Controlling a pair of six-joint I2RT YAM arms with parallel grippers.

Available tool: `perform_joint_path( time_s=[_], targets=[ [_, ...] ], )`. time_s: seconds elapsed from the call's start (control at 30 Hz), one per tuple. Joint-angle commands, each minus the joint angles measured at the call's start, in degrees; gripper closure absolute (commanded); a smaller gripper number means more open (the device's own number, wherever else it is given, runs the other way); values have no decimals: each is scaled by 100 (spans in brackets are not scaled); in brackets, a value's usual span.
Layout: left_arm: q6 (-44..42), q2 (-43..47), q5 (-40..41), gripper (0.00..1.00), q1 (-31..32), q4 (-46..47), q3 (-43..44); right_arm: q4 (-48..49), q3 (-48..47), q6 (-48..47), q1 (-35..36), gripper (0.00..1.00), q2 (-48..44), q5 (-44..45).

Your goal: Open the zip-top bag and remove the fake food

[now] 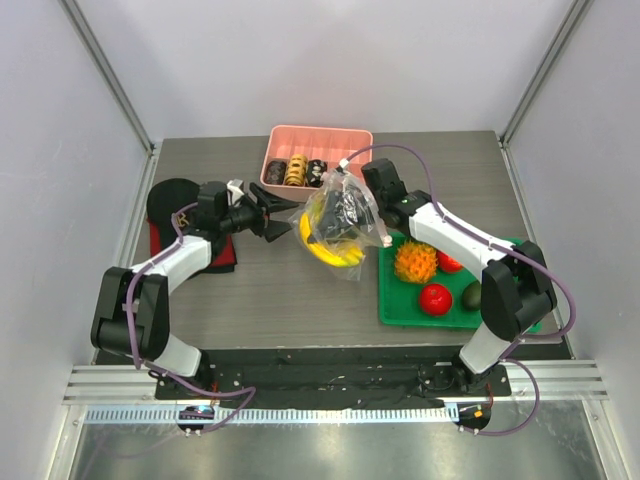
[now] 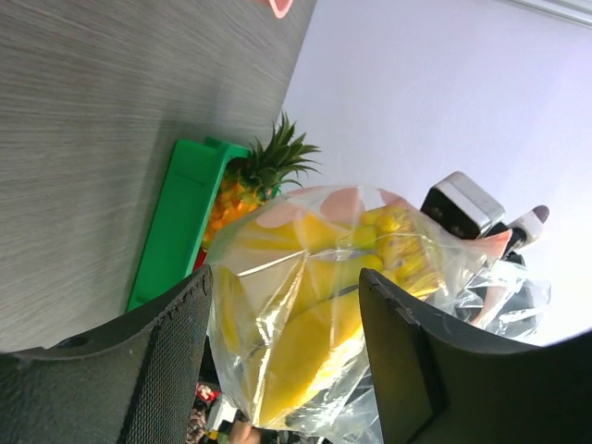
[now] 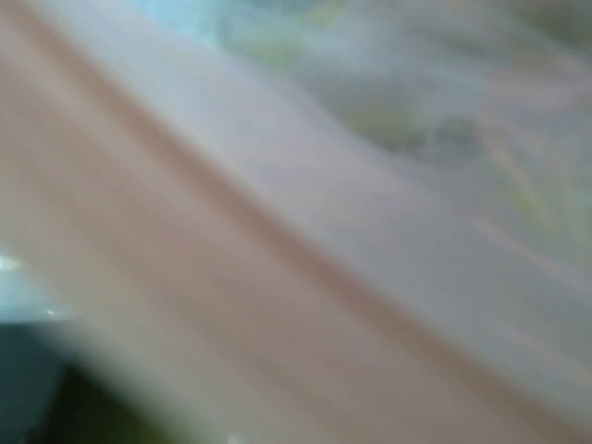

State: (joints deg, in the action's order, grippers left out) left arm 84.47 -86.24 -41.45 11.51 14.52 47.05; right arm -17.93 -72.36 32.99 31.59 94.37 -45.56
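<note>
The zip-top bag (image 1: pixel 332 222) hangs above the table's middle with the yellow banana (image 1: pixel 335 252) inside. My right gripper (image 1: pixel 358 205) is shut on the bag's pinkish zip edge. The right wrist view is only a blurred pink strip (image 3: pixel 277 305). My left gripper (image 1: pixel 276 216) is open just left of the bag. In the left wrist view the bag (image 2: pixel 324 305) and banana (image 2: pixel 305 361) lie ahead between the spread fingers (image 2: pixel 166 361). The pineapple (image 1: pixel 415 262), two red fruits (image 1: pixel 435 298) and the avocado (image 1: pixel 470 295) lie on the green tray (image 1: pixel 392 305).
A pink tray (image 1: pixel 318 138) with small doughnut-like rings (image 1: pixel 296 171) stands at the back. A black and red object (image 1: pixel 172 205) lies at the left under my left arm. The green tray (image 2: pixel 180 222) and pineapple (image 2: pixel 254 180) also show in the left wrist view.
</note>
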Motion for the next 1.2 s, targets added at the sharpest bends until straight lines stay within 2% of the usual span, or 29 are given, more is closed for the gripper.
perform_joint_path(
  time_s=[0.0, 0.1, 0.2, 0.23, 0.27, 0.33, 0.4, 0.5, 0.53, 0.57, 0.67, 0.7, 0.73, 0.83, 0.9, 1.17],
  targets=[
    [193, 151, -223, 36, 44, 499, -55, 939, 99, 645, -48, 97, -305, -348],
    [263, 125, -214, 38, 115, 630, -99, 1168, 178, 805, -48, 98, -296, -374],
    [360, 63, -179, 48, 159, 780, -117, 1344, 204, 971, -57, 98, -287, -401],
    [386, 46, -196, 55, 168, 832, -126, 1389, 231, 998, -48, 98, -287, -392],
    [421, 2, -205, 58, 168, 911, -134, 1433, 240, 1016, -48, 98, -287, -401],
    [448, -68, -206, 64, 176, 973, -134, 1459, 257, 1051, -48, 98, -296, -401],
    [431, -86, -223, 66, 203, 991, -117, 1520, 275, 1077, -48, 98, -296, -392],
    [177, -139, -223, 80, 203, 764, -117, 1530, 292, 1095, -57, 98, -314, -331],
    [62, -139, -206, 93, 203, 632, -91, 1538, 301, 1095, -66, 98, -340, -235],
    [-113, -156, -179, 98, 203, 387, 5, 1512, 310, 1078, -74, 98, -357, -173],
    [-1280, -192, 101, 100, 194, -974, 330, 1223, 293, 781, -101, 98, -480, 317],
    [-1623, -209, 276, 100, 203, -1343, 610, 865, 258, 666, -101, 98, -533, 520],
    [-2348, -227, 452, 100, 194, -2208, 752, 749, 240, 578, -110, 98, -603, 713],
    [-3232, -332, 1190, 100, 194, -3198, 1183, 458, 309, 313, -110, 98, -954, 1487],
    [-3761, -463, 1569, 100, 177, -3429, 1306, 353, 363, 217, -110, 98, -1200, 1890],
    [-4078, -912, 2027, 100, 132, -3421, 1351, -148, 442, -223, -92, 99, -1737, 2894]
  ],
)
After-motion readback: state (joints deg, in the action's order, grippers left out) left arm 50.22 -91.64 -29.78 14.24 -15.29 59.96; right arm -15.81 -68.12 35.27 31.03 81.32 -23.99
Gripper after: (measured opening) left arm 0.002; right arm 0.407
